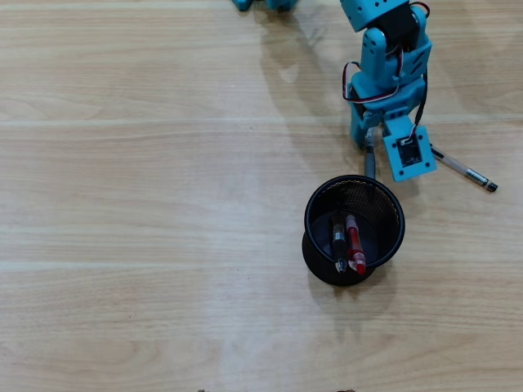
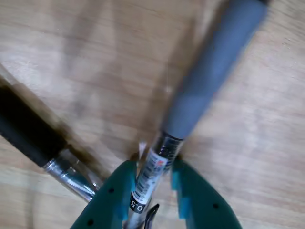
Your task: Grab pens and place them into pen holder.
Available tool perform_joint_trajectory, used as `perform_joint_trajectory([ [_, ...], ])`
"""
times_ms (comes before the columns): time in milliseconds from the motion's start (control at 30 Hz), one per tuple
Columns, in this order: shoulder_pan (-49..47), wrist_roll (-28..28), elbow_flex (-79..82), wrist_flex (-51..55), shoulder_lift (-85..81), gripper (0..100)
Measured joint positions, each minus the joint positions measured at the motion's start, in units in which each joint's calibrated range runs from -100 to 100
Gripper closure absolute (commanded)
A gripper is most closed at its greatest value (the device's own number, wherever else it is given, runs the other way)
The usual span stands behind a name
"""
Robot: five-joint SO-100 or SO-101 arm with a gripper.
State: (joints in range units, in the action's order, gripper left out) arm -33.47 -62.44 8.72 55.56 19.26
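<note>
My teal gripper (image 1: pixel 368 140) is shut on a clear pen with a grey grip (image 1: pixel 369 162), just behind the black mesh pen holder (image 1: pixel 308 219). In the wrist view the jaws (image 2: pixel 152 168) clamp this pen's (image 2: pixel 209 76) labelled barrel, and its grey grip points up and to the right over the wooden table. The holder holds a black pen (image 1: pixel 337 241) and a red pen (image 1: pixel 355 242). Another pen (image 1: pixel 464 171) lies on the table to the right of the gripper. It shows in the wrist view (image 2: pixel 28 131) at the left, with a black grip.
The blue arm (image 1: pixel 388 57) comes in from the top right of the overhead view. A bit of blue hardware (image 1: pixel 261 4) sits at the top edge. The light wooden table (image 1: pixel 147 204) stretches to the left of the holder.
</note>
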Motion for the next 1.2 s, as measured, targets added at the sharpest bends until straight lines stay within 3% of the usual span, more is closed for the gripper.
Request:
perform_joint_trajectory([
  [333,4.39,1.56,2.83,0.6,-3.89,98],
  [800,5.49,0.68,-4.16,8.7,-24.38,98],
  [933,8.27,4.17,-5.49,-2.24,-24.97,98],
  [1200,13.85,5.43,7.08,-41.69,-24.97,98],
])
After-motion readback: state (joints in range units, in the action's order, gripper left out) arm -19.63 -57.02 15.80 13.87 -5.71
